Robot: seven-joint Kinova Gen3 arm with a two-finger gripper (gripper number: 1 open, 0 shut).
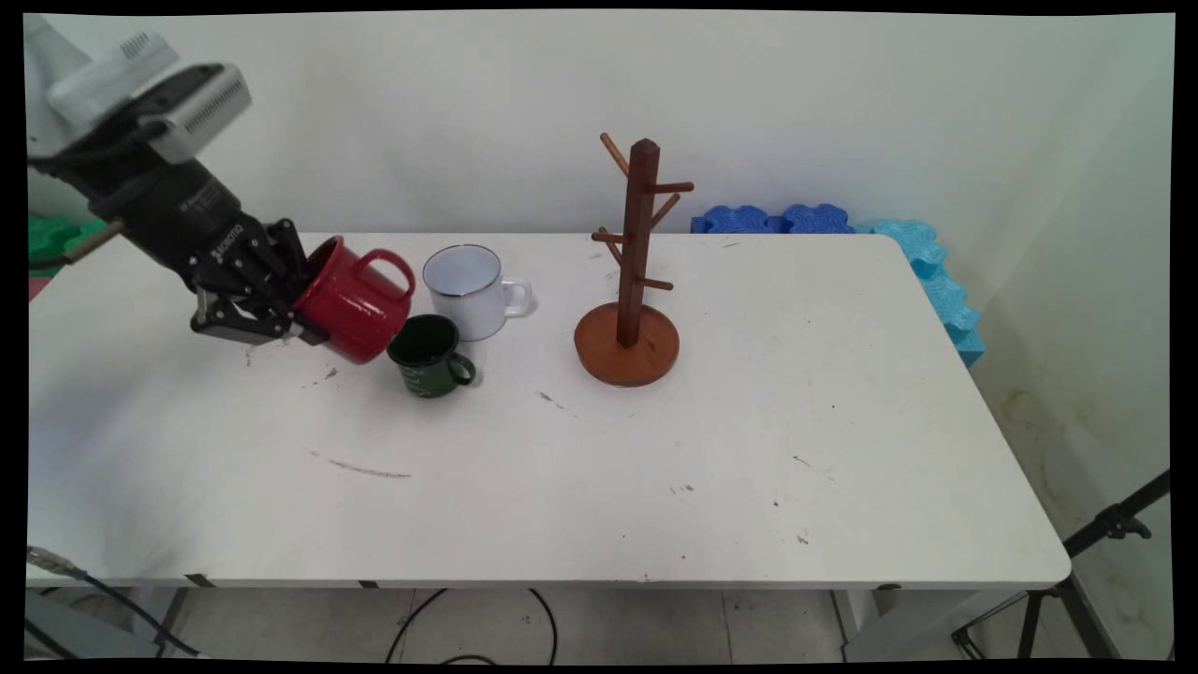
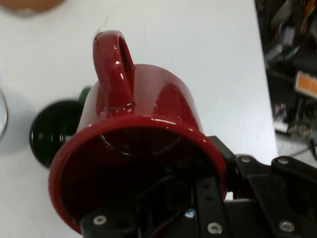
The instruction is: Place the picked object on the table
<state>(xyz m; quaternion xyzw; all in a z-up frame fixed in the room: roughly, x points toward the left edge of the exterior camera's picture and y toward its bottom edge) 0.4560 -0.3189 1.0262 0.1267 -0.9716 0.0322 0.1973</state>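
Gripper [image 1: 301,323] is pinching the rim of the red mug [image 1: 354,300], carrying it tilted at the table's [image 1: 655,468] nine o'clock side, just beside the green mug [image 1: 429,356]. Keeping the tilt steady is avoiding bumping it.

White table [image 1: 655,468] with mugs and a rack

A green mug [image 1: 429,356], a white mug [image 1: 468,290] and a wooden mug tree [image 1: 629,323] stand on it.

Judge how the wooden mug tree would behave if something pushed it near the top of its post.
The mug tree looks rigid, being solid wood. Its tall post on a fairly small round base suggests it may tip rather than slide when pushed high. Its pegs are empty, so it probably carries little weight, and the smooth table might let it skid if pushed low.
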